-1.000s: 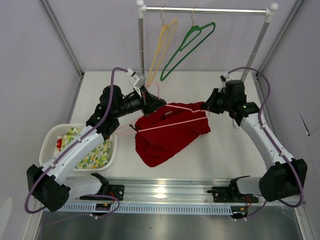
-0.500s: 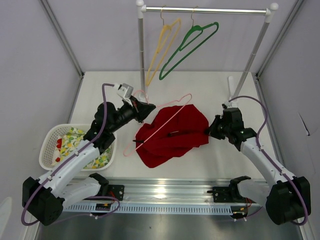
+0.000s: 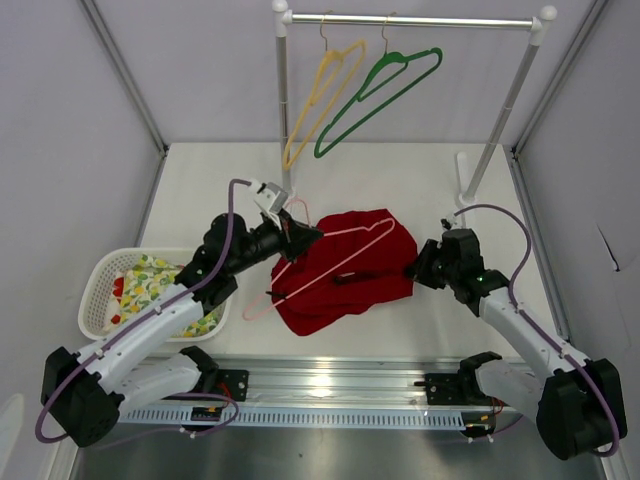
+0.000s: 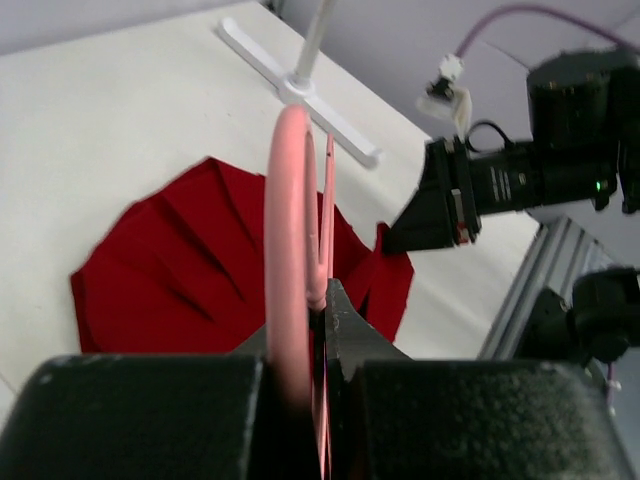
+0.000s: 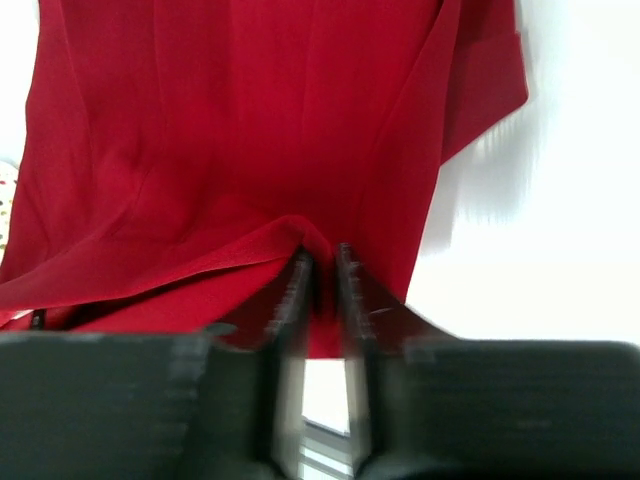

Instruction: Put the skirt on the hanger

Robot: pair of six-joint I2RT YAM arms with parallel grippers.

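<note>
White plastic basket (image 3: 97, 275) holding a yellow-green floral cloth (image 3: 165, 300) is seen at the far left of the white table (image 3: 420, 180), in the top view, with just a sliver in the right wrist view.

Left gripper (image 3: 303, 232) is clamped on the pale pink wire hanger (image 3: 330, 259) just beside its hook. This is confirmed by the left wrist view. There the pink wire (image 4: 290, 250) is seen edge-on, pinched between pressed-together fingers. The top view is too coarse for that.

Hanger orientation: the hook is at the far-left end, by the left gripper. The long axis is laid diagonally, near-left to far-right, across the skirt. Whether the bar rests on the fabric cannot be told.

Deep-red fabric skirt (image 3: 350, 285) is lying on the table between the two grippers, under the hanger. Its long axis follows roughly the same diagonal. Flat creases (image 4: 190, 270) are shown by both wrist views.

Behind, a yellow hanger (image 3: 312, 115) and a green hanger (image 3: 380, 106) are hung on a metal rail (image 3: 420, 20).

Right gripper (image 3: 413, 268) is set at the skirt's right edge. In the right wrist view its fingers (image 5: 292, 300) are nearly together. A fold of skirt (image 5: 230, 130) is drawn into the narrow slit and pinched. From the left wrist view the same gripper (image 4: 392, 238) is seen from the side at the red edge.
</note>
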